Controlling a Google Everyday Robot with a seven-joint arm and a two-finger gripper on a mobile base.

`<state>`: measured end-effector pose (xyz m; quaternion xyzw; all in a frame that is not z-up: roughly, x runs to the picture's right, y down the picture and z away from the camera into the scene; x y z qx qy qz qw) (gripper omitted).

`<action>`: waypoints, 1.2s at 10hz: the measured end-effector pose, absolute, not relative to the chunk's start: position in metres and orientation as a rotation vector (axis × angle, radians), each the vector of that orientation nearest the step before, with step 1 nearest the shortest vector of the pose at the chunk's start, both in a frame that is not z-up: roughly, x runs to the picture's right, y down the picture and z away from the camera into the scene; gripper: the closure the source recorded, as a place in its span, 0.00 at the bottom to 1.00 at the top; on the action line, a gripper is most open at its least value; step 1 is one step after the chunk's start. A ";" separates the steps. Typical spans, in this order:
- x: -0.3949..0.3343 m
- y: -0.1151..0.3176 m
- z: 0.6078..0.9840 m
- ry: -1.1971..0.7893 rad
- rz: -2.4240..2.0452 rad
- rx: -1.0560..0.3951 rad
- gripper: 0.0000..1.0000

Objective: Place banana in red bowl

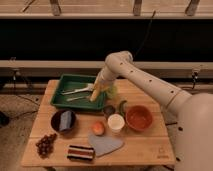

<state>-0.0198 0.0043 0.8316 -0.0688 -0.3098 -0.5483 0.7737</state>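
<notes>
Red bowl sitting near table front-right, empty. Farther back, end effector hovering over green tray edge, pinching banana. Risk: loose pinch dropping banana during crossing, or clipping white cup.

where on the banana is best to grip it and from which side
Judging from the camera view, the banana stands tilted at the green tray's right edge, right at the gripper. Its middle looks best, jaws across the narrow width, coming from above, since the tray rim blocks low side approaches.
</notes>
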 end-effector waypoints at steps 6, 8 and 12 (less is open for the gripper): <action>0.071 0.055 0.785 -0.573 -1.076 -0.243 0.90; 0.100 0.069 0.782 -0.540 -1.029 -0.280 0.90; 0.147 0.088 0.785 -0.477 -0.945 -0.358 0.88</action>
